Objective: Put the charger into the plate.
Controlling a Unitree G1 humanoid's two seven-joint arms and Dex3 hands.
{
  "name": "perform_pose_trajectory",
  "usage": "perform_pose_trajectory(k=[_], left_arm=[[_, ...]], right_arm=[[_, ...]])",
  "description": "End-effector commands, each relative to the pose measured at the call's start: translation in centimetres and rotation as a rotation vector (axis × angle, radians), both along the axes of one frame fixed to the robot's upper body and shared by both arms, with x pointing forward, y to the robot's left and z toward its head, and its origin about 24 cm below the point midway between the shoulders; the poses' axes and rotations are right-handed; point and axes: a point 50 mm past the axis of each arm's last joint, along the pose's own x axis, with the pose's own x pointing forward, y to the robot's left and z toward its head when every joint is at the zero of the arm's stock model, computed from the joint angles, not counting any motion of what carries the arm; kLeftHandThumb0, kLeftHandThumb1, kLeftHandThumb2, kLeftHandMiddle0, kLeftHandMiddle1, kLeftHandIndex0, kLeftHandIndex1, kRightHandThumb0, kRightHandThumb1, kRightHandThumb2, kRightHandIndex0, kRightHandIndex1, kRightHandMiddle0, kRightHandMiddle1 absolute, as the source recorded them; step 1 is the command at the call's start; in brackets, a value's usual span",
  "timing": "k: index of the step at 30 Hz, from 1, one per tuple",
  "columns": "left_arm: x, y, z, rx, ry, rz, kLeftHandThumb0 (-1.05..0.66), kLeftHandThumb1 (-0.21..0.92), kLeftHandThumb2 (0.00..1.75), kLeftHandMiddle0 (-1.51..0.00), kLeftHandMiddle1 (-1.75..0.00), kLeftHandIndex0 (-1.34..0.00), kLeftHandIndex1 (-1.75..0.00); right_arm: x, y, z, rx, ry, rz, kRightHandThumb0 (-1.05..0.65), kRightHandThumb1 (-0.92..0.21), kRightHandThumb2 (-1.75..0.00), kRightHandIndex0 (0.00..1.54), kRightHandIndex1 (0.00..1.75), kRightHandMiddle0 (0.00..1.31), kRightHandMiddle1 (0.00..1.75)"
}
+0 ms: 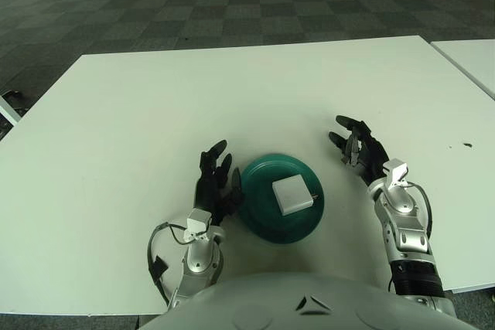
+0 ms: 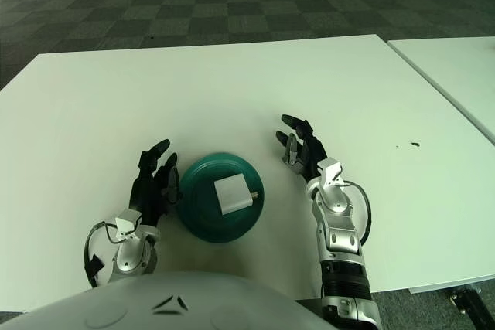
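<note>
1. I see the white charger point(image 1: 291, 195) lying flat inside the green plate point(image 1: 263, 226), prongs pointing to the robot's right.
2. Plate sits on the white desk point(image 1: 232, 98), near its front edge.
3. Left hand point(image 1: 214, 183) just beside the plate's left rim, fingers spread, holding nothing.
4. Right hand point(image 1: 357, 148) near the plate's right side, apart from it, fingers loosely spread, empty.

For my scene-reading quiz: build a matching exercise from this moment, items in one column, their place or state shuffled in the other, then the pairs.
Column one:
1. charger
2. plate
3. left hand
4. right hand

Column two:
A. dark green, on the white table
B. open, to the right of the plate, apart from it
C. white, lying in the plate
D. open, at the plate's left rim

Pairs: 1-C, 2-A, 3-D, 4-B
</note>
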Motion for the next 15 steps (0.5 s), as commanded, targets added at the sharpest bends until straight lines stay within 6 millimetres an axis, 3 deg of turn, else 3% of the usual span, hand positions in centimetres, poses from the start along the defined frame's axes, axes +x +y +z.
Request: perform_pose_trajectory(k=[1,7,15], left_arm=[[-0.5,0.1,-0.8,-0.017,0.078,0.027,-0.81,0.92,0.97,-0.34,0.0,0.0,-0.74],[-0.7,0.3,-0.7,-0.028,0.099,0.019,-0.8,0.92,0.99,-0.31,0.0,0.0,-0.72],[-1.0,0.4,-0.4,-0.04,0.1,0.007,-0.81,0.92,0.98,-0.29,0.0,0.0,-0.71]], right_arm=[[-0.2,-0.5,-0.5,0.036,-0.003,-0.045,-0.89,-0.92,-0.91,0.65,0.11,0.12,0.85],[-1.1,-1.4,-0.9,0.07,-0.024,-0.133,-0.87,-0.92,-0.86,0.69,0.13,0.16,0.86],[-3.0,0.1,-1.6,0.093,-0.03,-0.131,-0.86,-0.92,-0.82,0.71,0.14,0.18,0.86]])
